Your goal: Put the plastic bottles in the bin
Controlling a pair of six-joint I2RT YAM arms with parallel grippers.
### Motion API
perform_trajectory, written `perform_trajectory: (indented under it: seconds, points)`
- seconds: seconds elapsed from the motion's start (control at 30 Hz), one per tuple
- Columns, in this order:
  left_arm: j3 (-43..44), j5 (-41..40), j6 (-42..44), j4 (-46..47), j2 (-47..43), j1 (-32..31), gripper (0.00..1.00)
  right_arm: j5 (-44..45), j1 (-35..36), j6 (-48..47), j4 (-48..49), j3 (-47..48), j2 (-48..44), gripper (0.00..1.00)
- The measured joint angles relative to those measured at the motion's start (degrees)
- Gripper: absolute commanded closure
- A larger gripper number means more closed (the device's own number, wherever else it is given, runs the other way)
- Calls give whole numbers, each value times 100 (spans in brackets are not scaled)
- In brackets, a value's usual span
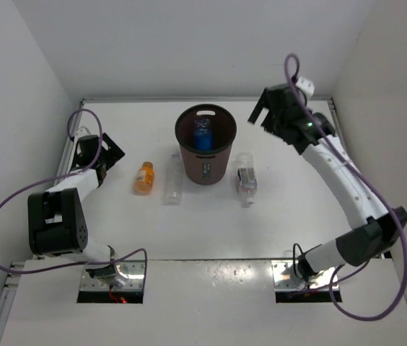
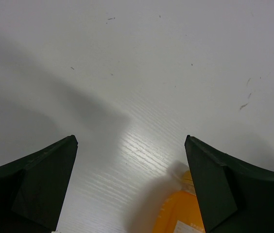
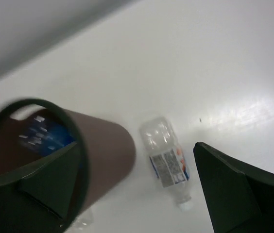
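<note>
Plastic, so probably light and slippery: grasp the labelled bottle [image 1: 245, 178] right of the bin [image 1: 218, 162] mid-body; your left gripper [image 2: 130, 138] and right gripper [image 3: 136, 145] are spread, empty.

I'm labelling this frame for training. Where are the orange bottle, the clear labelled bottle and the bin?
orange bottle [image 1: 143, 180]: top external view, on its orange body.
clear labelled bottle [image 3: 168, 167]: right wrist view, on its printed label.
bin [image 1: 218, 166]: top external view, on its brown outer wall.
</note>
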Motion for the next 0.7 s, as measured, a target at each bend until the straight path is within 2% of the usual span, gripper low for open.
perform_trajectory:
  seconds: [0.13,0.23,0.47,0.7]
  points:
    - [-46,20,2,96,0,0,0,-625,-184,400,435,-2162,-4,0]
    - [-170,46,0,146,-2,2,0,-1342,-291,549,461,-3032,190,0]
    - [-402,101,0,203,-2,2,0,-2380,-393,634,859,-3084,1137,0]
    - [-424,127,0,315,-4,0,0,-2964,-468,656,1338,-3338,1244,0]
